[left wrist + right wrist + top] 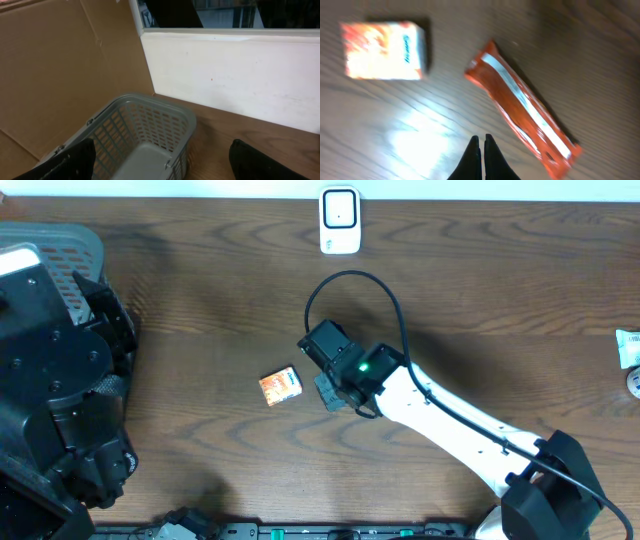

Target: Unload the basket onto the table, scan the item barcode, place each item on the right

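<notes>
A small orange and white box (281, 385) lies on the wooden table, left of my right gripper (331, 393). The right wrist view shows that box (382, 50) at upper left and a long orange wrapped bar with a silver stripe (522, 107) lying diagonally at right. My right gripper (481, 136) hovers above bare wood between them, shut and empty. A white scanner (340, 220) stands at the table's far edge. My left gripper (162, 150) is open above the grey basket (150, 117), holding nothing.
The grey mesh basket (75, 242) sits at the far left, partly under the black left arm (55, 370). A white packet (628, 346) lies at the right edge. Brown cardboard (60, 65) and a white wall panel (235, 75) stand behind the basket.
</notes>
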Controlling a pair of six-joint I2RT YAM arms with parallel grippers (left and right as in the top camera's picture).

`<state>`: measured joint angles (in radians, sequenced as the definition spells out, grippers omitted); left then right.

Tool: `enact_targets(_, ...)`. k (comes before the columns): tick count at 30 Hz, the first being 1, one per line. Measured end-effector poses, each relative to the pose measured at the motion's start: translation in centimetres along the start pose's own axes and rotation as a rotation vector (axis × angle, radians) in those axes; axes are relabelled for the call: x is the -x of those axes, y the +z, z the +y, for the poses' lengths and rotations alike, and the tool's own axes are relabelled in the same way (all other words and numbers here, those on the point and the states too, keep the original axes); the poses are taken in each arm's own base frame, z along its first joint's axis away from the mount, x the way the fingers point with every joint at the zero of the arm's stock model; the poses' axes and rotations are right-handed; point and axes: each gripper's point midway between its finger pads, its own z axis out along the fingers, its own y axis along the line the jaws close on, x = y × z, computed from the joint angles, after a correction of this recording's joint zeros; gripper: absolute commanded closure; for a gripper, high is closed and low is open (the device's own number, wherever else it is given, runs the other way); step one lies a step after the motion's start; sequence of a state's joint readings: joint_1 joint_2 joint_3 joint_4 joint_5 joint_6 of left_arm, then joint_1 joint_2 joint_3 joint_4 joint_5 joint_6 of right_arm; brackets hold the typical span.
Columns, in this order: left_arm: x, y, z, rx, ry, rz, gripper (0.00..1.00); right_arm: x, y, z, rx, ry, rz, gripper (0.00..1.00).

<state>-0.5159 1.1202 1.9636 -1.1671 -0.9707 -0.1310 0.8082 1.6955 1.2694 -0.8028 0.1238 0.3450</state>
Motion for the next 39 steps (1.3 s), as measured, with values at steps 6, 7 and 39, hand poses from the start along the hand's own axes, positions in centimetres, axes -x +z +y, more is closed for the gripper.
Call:
enact_targets(6, 0.0, 0.0, 0.0, 0.000, 0.000, 0.000, 0.14, 1.8, 0.1, 0.3, 0.077, 0.084, -0.046, 0.99)
enact_targets(7, 0.0, 0.0, 0.0, 0.000, -0.001, 0.000, 0.14, 2.0, 0.1, 0.0, 0.081, 0.097, -0.052, 0.99)
enact_targets(39, 0.0, 0.0, 0.0, 0.000, 0.000, 0.000, 0.14, 4.9, 1.4, -1.0, 0.128, 0.165, -0.082, 0.99)
